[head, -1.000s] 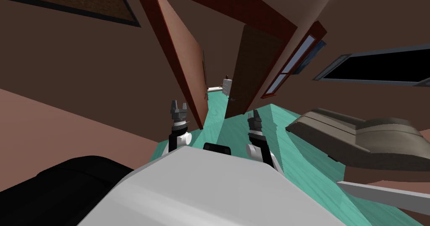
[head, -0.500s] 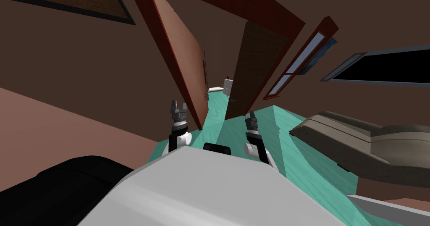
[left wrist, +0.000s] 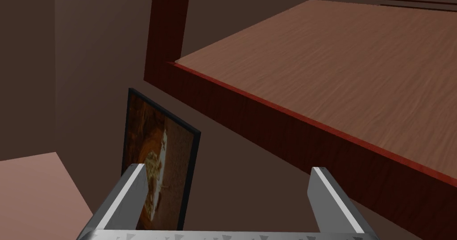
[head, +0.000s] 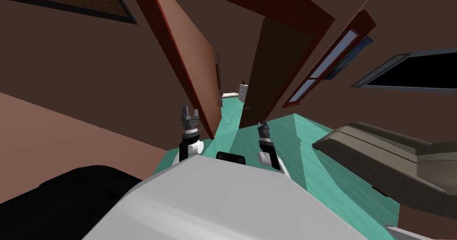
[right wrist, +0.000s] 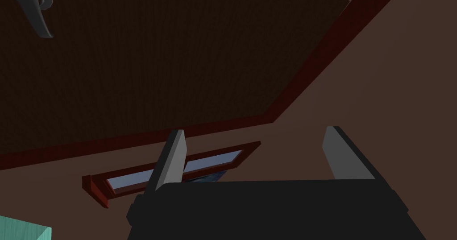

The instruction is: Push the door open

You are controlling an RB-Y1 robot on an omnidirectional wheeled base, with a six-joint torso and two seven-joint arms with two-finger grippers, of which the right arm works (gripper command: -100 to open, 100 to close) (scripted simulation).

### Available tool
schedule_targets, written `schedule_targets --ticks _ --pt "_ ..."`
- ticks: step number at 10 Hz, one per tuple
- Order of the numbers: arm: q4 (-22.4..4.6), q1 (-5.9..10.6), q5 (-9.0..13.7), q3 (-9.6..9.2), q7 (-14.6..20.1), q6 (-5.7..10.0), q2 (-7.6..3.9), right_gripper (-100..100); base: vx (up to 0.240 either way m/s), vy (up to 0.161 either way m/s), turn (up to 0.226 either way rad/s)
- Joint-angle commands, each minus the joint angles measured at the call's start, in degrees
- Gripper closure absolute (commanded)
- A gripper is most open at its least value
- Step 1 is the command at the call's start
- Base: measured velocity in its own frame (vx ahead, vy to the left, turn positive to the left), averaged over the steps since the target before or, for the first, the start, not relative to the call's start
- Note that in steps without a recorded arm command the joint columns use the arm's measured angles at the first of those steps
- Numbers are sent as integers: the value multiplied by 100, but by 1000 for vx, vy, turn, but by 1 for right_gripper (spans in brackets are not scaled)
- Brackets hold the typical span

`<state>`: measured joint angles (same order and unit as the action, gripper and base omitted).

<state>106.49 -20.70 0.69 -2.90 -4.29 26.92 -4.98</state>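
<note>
Teal floor [head: 234, 134], brown walls [head: 67, 59]. The dark door [head: 274, 72] is ajar ahead, my right gripper [head: 262, 125] still well short of it, not touching. Right wrist cam shows its handle [right wrist: 40, 14]. My left gripper [head: 189, 112] is by the red door [head: 196, 68]. Both spread wide, empty.

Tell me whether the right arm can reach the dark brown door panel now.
Not yet: the right gripper is still well short of the dark brown door panel, fingers open, nothing between them.

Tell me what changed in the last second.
My head camera moved forward: the couch and window slid toward the right edge. The right gripper edged left, closer to the dark door at its foot, fingers open. The left gripper stayed put, open, beside the red-brown door.
</note>
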Motion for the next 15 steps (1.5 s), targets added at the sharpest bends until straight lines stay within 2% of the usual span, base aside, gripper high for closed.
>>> schedule_targets --ticks 1,15 --pt "-235 71 14 -40 22 83 -11 -100 84 -100 68" --pt "-2332 874 183 -332 249 640 -99 -100 82 -93 71"
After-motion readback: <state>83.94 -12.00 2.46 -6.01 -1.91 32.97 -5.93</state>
